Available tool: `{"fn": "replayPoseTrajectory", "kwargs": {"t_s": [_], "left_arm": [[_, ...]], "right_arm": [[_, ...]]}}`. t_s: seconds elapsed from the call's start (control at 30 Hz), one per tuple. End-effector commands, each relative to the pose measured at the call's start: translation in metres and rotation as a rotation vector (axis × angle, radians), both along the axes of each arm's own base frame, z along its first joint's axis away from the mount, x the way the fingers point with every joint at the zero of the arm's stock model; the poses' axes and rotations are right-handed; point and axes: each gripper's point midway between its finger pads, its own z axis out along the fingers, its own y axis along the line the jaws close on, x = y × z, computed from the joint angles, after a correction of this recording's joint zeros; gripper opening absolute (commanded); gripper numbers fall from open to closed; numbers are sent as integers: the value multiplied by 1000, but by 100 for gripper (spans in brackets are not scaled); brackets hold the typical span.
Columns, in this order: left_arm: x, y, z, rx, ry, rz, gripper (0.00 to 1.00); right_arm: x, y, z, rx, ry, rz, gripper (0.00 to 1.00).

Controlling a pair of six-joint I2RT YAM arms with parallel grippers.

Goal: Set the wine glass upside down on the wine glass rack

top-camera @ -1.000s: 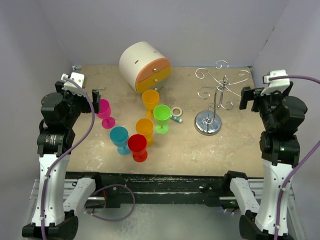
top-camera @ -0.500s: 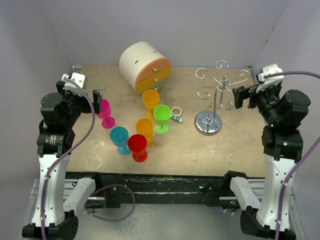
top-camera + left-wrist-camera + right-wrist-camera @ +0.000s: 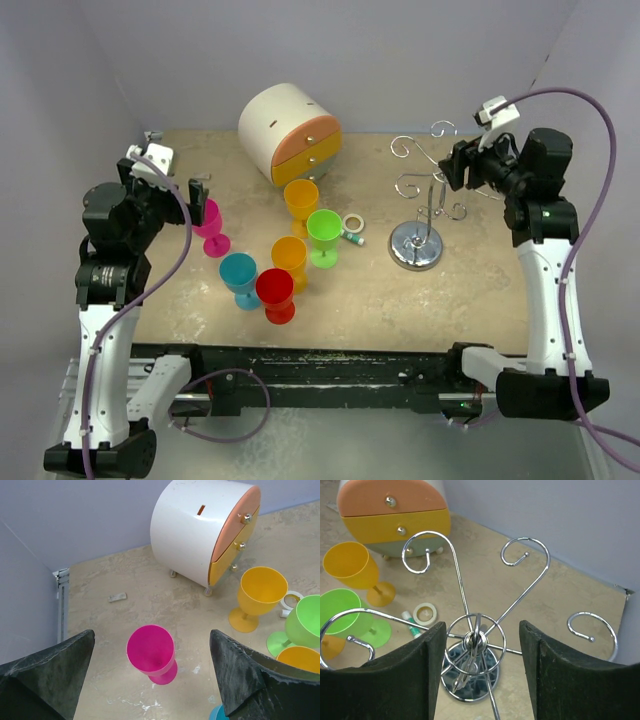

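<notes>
Hovering over the pink glass (image 3: 151,650) with the left gripper (image 3: 197,190), spread wide and holding nothing. Looking slantwise down into an open bowl in the left wrist view, so standing upright, stem vertical, mouth up, at the left side of the table (image 3: 460,290). Sitting below and slightly ahead of the fingers (image 3: 60,665), framed between them but untouched. Nearest to the left arm by far, and well apart from the right one.

Poised above the rack (image 3: 432,200) with the right gripper (image 3: 480,630), only partly open, closing and empty, straddling the central post from overhead with no contact evident. Standing upright on a round base at the right side of the table, well apart from the pink glass, with the other glasses between.

Probably calling for a drop along that vertical axis, a close on bowl or stem, then a flip to mouth-down before a carry rightward to a curled arm.

Counting six glasses, all upright and none on the rack:
- pink glass
- far orange glass (image 3: 301,198)
- near orange glass (image 3: 289,255)
- green glass (image 3: 323,230)
- blue glass (image 3: 238,272)
- red glass (image 3: 275,290)

Counting one rack, with at least four curled arms in the right wrist view. Also one drawer box (image 3: 285,125), one tape roll (image 3: 353,223) and one small tube (image 3: 352,238) just beside it.
</notes>
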Motion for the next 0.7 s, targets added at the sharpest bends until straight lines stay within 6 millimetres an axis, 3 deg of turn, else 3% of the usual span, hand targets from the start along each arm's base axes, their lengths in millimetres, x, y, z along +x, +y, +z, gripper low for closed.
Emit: {"fn": "replayPoseTrajectory", "kwargs": {"t_s": [0.0, 0.13, 0.23, 0.5, 0.6, 0.67], "left_arm": [[7, -2, 9, 2, -46, -21, 99], [9, -3, 6, 1, -35, -25, 99], [11, -1, 4, 8, -30, -20, 99], [19, 2, -11, 38, 1, -14, 99], [22, 1, -22, 47, 35, -25, 99], [22, -4, -30, 55, 63, -59, 99]], "right_arm": [[9, 4, 35, 13, -117, 0, 56], [14, 8, 29, 21, -102, 20, 32], [13, 10, 25, 20, -95, 28, 22], [20, 5, 18, -10, -85, 11, 8], [24, -2, 22, -48, -91, -11, 0], [28, -5, 25, -73, -101, -17, 0]]}}
